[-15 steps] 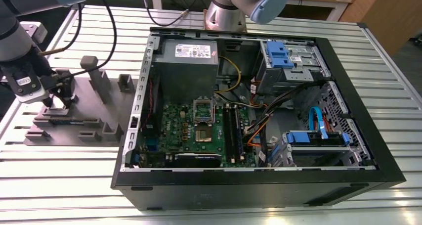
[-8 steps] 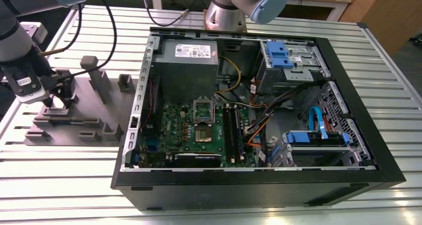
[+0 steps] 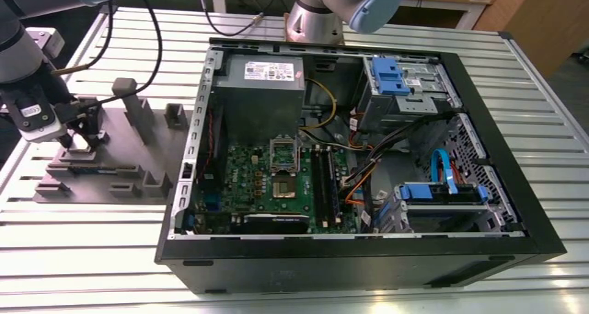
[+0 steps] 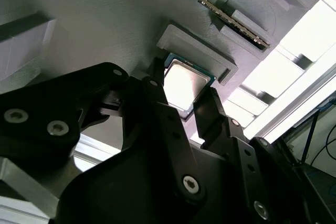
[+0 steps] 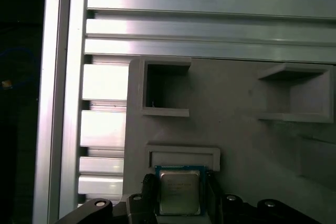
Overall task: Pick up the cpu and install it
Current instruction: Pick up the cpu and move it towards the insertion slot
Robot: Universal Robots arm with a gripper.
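Tool [image 3: 79, 143] points straight down at cpu [image 5: 179, 191] on grey holder [image 5: 236, 145].

Slat table [image 3: 83, 248]: PC case [image 3: 368, 262], fixture [image 3: 120, 179]

- The arm's base [image 3: 316, 24] stands at twelve o'clock in the exterior view, with a blue-capped joint [image 3: 376, 7] beside it.
- The wrist [image 3: 23, 59] comes down at ten o'clock.
- The gripper [image 3: 81, 140] hangs at nine o'clock, pointing straight down.
- In both wrist views its black fingers [image 4: 157, 85] [image 5: 150, 190] clamp opposite edges of the cpu [image 4: 185, 82] [image 5: 179, 192].
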